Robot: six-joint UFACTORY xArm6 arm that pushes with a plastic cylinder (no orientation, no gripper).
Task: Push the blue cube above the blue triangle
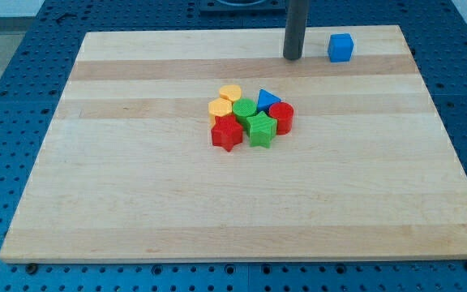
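Note:
The blue cube (340, 47) sits near the top edge of the wooden board, right of centre. The blue triangle (267, 99) lies at the top right of a tight cluster of blocks in the board's middle. My tip (292, 57) touches down just left of the blue cube, with a small gap between them. The tip is above and slightly right of the blue triangle. The cube is above and to the right of the triangle.
The cluster also holds a yellow round block (230, 92), a yellow block (220, 107), a green block (244, 108), a red cylinder (281, 118), a green star (260, 128) and a red star (226, 133). The wooden board (136, 203) lies on a blue perforated table.

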